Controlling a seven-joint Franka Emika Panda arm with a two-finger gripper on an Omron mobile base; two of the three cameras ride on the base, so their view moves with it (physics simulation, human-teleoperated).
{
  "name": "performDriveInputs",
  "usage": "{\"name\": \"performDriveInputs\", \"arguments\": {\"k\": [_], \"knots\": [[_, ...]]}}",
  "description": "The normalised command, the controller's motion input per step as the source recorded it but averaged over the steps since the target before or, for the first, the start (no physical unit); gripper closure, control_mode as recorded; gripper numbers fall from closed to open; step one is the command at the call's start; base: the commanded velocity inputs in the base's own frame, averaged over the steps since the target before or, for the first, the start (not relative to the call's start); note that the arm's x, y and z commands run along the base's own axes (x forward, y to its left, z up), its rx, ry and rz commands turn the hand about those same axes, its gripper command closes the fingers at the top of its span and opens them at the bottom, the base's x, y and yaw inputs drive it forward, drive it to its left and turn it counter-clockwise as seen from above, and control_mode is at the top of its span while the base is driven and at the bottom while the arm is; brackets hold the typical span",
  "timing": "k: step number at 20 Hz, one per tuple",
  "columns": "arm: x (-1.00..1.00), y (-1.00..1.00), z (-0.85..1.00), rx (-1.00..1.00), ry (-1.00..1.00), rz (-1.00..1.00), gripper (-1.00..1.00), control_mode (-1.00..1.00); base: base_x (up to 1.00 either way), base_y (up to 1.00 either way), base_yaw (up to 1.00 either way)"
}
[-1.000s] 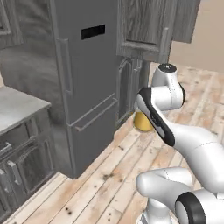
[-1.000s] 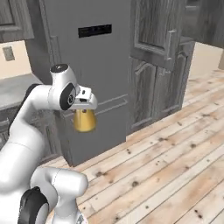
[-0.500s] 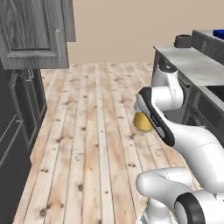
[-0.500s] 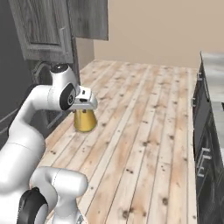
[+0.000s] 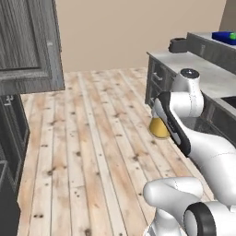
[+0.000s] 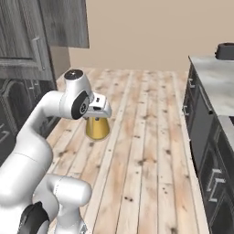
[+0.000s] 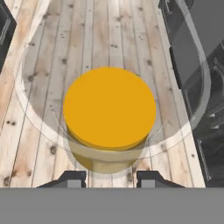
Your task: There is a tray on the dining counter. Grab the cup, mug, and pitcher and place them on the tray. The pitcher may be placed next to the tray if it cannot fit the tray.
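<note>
Right base view: gripper (image 6: 97, 118) clamped on the pitcher (image 6: 97, 128), carried above the wooden floor, tray (image 5: 224, 36) far off on the dining counter (image 5: 216, 46), delivery pending

Evenly lit, flat rendered look, no strong light direction. Barely any shadows on the plank floor (image 5: 92, 138). Kinda soft and low-res everywhere, jaggy edges on the cabinets. Faint see-through sheen on the pitcher (image 7: 109, 109) up close, no real glare or blur.
</note>
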Motion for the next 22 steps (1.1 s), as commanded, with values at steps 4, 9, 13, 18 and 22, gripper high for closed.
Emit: {"name": "performDriveInputs", "arguments": {"k": [4, 9, 13, 18, 22], "knots": [[0.0, 0.0, 0.0, 0.0, 0.0, 0.0, 1.0, 1.0, 1.0, 0.26, -0.22], [0.0, 0.0, 0.0, 0.0, 0.0, 0.0, 1.0, 1.0, 1.0, -0.02, -0.1], [0.0, 0.0, 0.0, 0.0, 0.0, 0.0, 1.0, 1.0, 1.0, 0.0, 0.0], [0.0, 0.0, 0.0, 0.0, 0.0, 0.0, 1.0, 1.0, 1.0, -0.02, 0.0], [0.0, 0.0, 0.0, 0.0, 0.0, 0.0, 1.0, 1.0, 1.0, -0.01, 0.0]]}}
